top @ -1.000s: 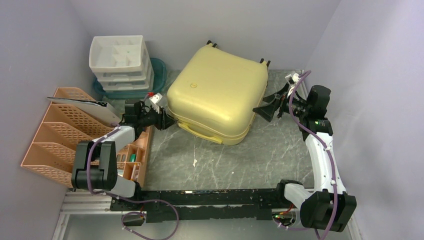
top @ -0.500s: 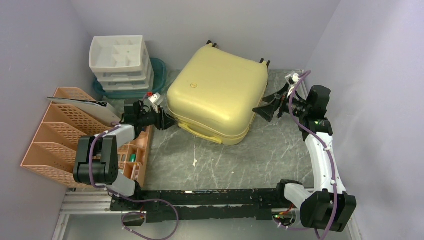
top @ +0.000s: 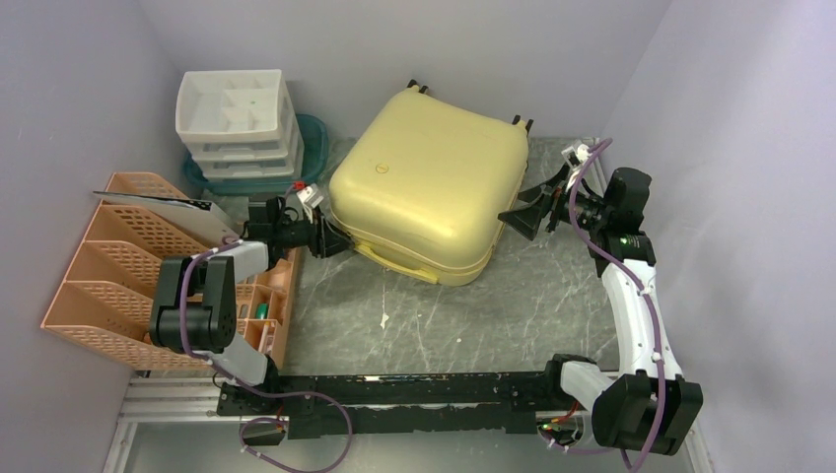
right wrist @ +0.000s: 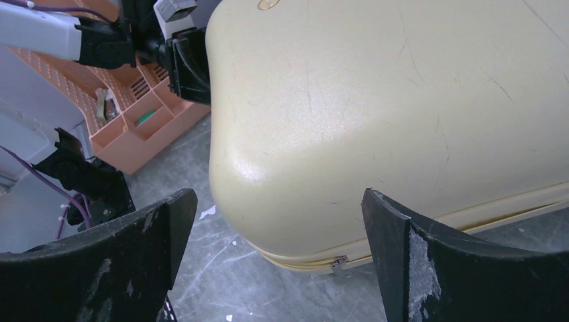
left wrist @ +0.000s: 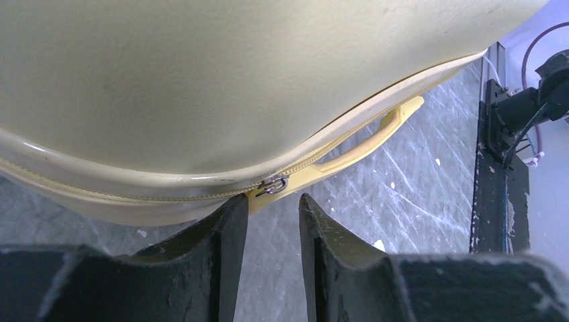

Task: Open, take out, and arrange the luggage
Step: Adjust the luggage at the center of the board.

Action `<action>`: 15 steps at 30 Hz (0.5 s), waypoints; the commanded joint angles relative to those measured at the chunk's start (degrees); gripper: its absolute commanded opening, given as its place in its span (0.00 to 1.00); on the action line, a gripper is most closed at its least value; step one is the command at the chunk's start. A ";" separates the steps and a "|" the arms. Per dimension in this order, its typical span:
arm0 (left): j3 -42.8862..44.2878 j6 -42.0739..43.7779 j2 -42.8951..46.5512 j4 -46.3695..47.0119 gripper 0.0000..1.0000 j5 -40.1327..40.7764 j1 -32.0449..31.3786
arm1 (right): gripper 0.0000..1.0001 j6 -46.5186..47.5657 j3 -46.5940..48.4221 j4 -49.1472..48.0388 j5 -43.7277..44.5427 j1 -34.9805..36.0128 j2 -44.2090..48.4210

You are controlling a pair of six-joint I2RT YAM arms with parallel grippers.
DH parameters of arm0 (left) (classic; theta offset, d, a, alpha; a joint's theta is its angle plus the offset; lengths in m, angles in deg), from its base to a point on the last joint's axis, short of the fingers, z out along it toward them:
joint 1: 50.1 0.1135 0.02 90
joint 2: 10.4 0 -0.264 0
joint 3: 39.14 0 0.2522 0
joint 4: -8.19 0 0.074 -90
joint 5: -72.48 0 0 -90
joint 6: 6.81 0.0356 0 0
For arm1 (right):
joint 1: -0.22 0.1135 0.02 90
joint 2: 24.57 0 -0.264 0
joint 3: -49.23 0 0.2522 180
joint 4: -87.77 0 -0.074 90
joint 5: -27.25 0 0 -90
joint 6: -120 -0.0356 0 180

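Since before, my left elbow (top: pixel 193 296) had shifted inward; left end effector (left wrist: pixel 272 200) narrowly apart at the zipper pull (left wrist: pixel 272 186); right end effector (right wrist: pixel 276 196) wide apart; luggage (top: pixel 429 182) lay flat on the counter (top: pixel 444 325), wheels (top: pixel 418 88) rearward, handle (top: pixel 399 262) nearward.

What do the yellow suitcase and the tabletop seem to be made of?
Pale yellow rounded suitcase: likely moulded hard plastic, semi-gloss, with soft highlights and fine scuffs. Grey tabletop: white-veined, like marble or marble-print laminate; which one is unclear.

Body: left arm (top: pixel 202 310), right arm (top: pixel 631 296), white link shells, black joint housings, purple cables (top: pixel 176 301) looped alongside. Tiny green light (top: pixel 624 239) on right arm. Black base rail (top: pixel 414 404) joins both. Both left end effector (left wrist: pixel 272 199), right end effector (right wrist: pixel 276 194): black wedge fingers (right wrist: pixel 127 268), pale scuffs on the right one's only.
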 commanded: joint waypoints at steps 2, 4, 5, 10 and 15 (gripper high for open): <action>2.17 -0.75 -1.17 3.88 0.41 -0.96 -1.43 | 1.00 0.70 -0.33 -2.95 -1.78 -0.16 0.33; 2.31 -1.24 -1.02 4.08 0.41 -0.66 -2.02 | 1.00 0.92 -0.25 -2.61 -1.91 -0.16 0.16; 2.33 -1.64 -0.87 4.35 0.41 -0.49 -2.30 | 1.00 1.10 -0.25 -2.42 -1.93 -0.16 0.01; 2.10 -4.63 -0.42 6.49 0.52 -0.27 -2.81 | 1.00 1.05 -0.47 -2.79 -2.07 -0.16 0.24; 1.48 -8.08 0.35 9.42 0.51 1.45 -2.74 | 1.00 1.47 -0.43 -2.44 -2.09 -0.16 0.38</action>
